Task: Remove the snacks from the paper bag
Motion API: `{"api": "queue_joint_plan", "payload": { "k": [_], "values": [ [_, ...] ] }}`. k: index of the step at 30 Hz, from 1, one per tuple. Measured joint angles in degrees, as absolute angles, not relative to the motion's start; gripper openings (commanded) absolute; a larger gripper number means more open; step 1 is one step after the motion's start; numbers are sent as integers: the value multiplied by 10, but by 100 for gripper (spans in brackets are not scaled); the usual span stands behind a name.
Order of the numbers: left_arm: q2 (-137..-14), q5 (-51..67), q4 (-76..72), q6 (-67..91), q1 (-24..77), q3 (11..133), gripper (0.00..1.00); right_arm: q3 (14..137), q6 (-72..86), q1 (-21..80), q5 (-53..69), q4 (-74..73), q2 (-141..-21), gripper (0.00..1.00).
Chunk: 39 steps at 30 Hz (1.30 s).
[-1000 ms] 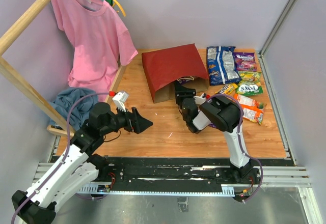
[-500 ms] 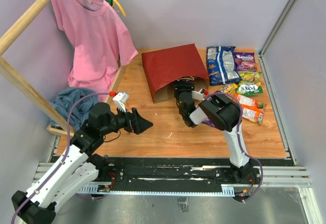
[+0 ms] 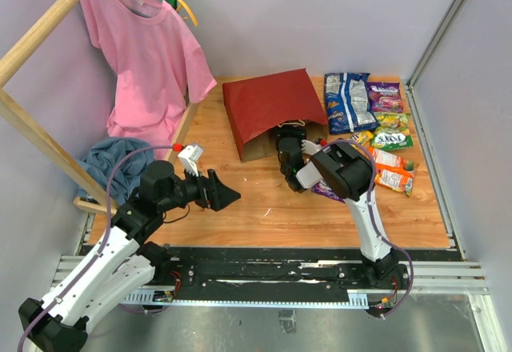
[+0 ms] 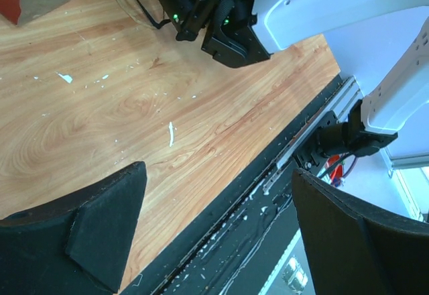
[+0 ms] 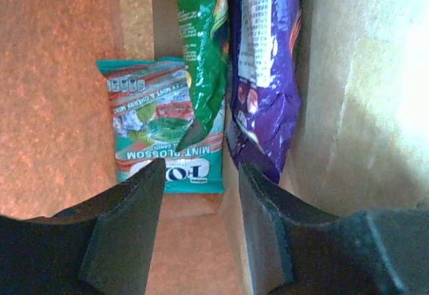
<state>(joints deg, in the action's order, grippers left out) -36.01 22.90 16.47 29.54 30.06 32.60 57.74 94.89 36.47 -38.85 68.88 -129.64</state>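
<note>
From above, the paper bag (image 3: 270, 110) lies on its side at the far middle of the table (image 3: 240, 224), its mouth facing near. The right tool (image 3: 288, 146) is at that mouth, pointing far, while the left tool (image 3: 228, 196) hangs well apart to the near left, so the right arm is nearer. The left wrist view shows the left tool spread over bare wood, empty. The right wrist view looks inside the bag, its fingers spread and holding nothing. A teal packet (image 5: 161, 131), green packet (image 5: 201, 47) and purple packet (image 5: 265, 53) lie straight ahead, long axes along the reach.
</note>
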Motion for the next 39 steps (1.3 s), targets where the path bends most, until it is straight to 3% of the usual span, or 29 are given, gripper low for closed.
{"api": "queue_joint_plan", "payload": {
  "k": [8, 15, 23, 29, 39],
  "values": [
    [-369, 232, 165, 294, 301, 326, 93, 629, 951, 349, -389, 672, -1335, 46],
    [-372, 232, 165, 293, 301, 326, 93, 698, 948, 340, -374, 655, -1371, 38],
    [-372, 232, 165, 293, 301, 326, 93, 721, 936, 332, -359, 639, -1380, 1],
    [-374, 232, 165, 293, 301, 326, 93, 699, 920, 328, -341, 648, -1371, 1],
    [-376, 222, 166, 291, 301, 326, 93, 553, 911, 347, -306, 689, -1257, 1]
  ]
}}
